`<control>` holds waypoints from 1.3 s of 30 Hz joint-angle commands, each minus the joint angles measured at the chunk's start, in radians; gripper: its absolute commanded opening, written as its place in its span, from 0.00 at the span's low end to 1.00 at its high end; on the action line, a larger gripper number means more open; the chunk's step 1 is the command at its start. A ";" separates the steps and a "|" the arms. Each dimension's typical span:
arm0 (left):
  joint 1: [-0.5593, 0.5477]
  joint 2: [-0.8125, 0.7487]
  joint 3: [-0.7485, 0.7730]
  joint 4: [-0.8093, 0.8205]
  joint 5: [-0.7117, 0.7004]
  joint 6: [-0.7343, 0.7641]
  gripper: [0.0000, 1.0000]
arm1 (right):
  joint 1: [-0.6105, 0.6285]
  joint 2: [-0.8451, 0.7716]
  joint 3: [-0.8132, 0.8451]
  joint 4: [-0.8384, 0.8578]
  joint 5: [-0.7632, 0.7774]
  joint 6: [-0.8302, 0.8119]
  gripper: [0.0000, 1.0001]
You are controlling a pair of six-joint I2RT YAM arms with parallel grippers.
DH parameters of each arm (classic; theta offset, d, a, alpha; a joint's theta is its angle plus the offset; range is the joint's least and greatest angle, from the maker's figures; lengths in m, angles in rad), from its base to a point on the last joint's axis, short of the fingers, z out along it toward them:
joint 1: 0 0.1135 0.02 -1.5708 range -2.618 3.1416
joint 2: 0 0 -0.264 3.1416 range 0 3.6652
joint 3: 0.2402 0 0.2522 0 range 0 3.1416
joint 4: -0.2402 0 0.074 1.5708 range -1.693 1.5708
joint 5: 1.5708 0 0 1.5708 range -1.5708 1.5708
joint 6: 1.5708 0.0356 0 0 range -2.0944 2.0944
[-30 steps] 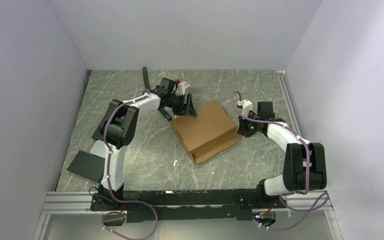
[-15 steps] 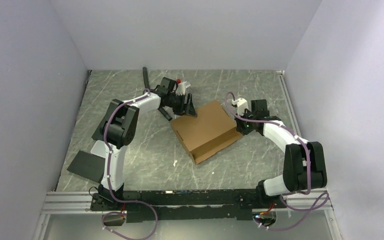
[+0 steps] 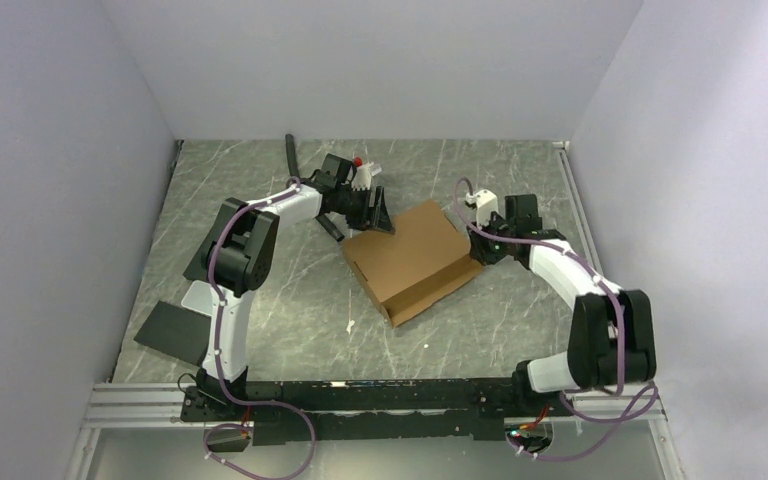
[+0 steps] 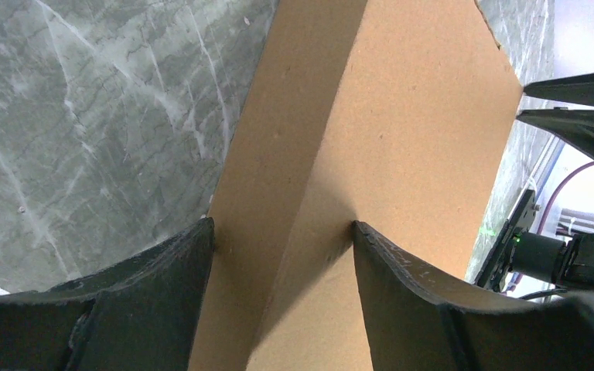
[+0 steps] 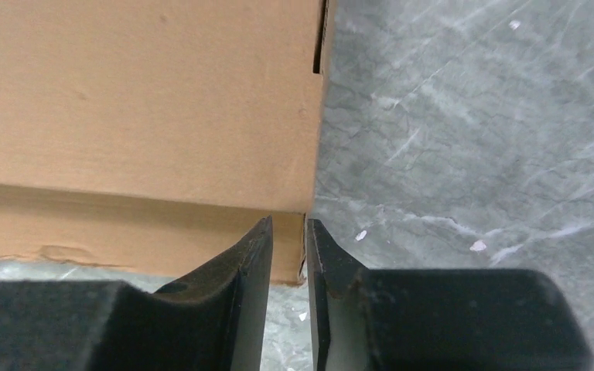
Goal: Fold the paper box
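At the far left of the grey, white-veined marble-patterned tabletop (image 3: pixel 290 290) lay a flat black rectangular sheet (image 3: pixel 170 333), near the left arm's base and right beside a white piece and another dark panel.

The left gripper (image 4: pixel 281 226) reached to the middle of the far left edge of the plain brown corrugated cardboard box (image 3: pixel 415 260). Its two black fingers (image 4: pixel 162 301) stood wide apart and straddled the box's upper edge, one fingertip against the side wall and the other on the top panel. Whether they pressed or merely rested there could not be told.

The paper box sat near the middle of the tabletop, between the two grippers, turned askew to the tabletop's edges. It was a shallow rectangular mailer shape with its broad top panel not yet closed along the near right side. Its surface was smooth and unprinted. From above, the near left side showed a paler cut edge and a thin lip along the wall. In the right wrist view a short dark slit ran at the seam by the corner, and the low side wall carried a small crease along its bottom.

The right gripper (image 5: pixel 288 222) sat low at the box's right corner. Its fingers were a narrow gap apart, with the corner's vertical edge lined up with that gap and nothing clamped.
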 commanded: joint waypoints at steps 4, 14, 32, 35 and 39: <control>-0.022 0.045 0.000 -0.064 -0.050 0.019 0.70 | -0.054 -0.191 -0.027 -0.016 -0.108 -0.020 0.34; -0.018 0.031 -0.002 -0.069 -0.035 0.015 0.70 | -0.101 -0.300 -0.131 -0.539 -0.427 -1.251 0.31; -0.018 0.028 -0.023 -0.047 -0.011 0.012 0.70 | -0.041 -0.032 -0.175 0.049 -0.192 -1.049 0.00; -0.019 0.027 -0.027 -0.039 -0.002 0.011 0.70 | -0.022 -0.035 -0.169 0.167 -0.220 -0.962 0.00; -0.021 0.025 -0.027 -0.045 0.003 0.018 0.70 | 0.025 -0.073 -0.199 0.346 -0.187 -0.847 0.00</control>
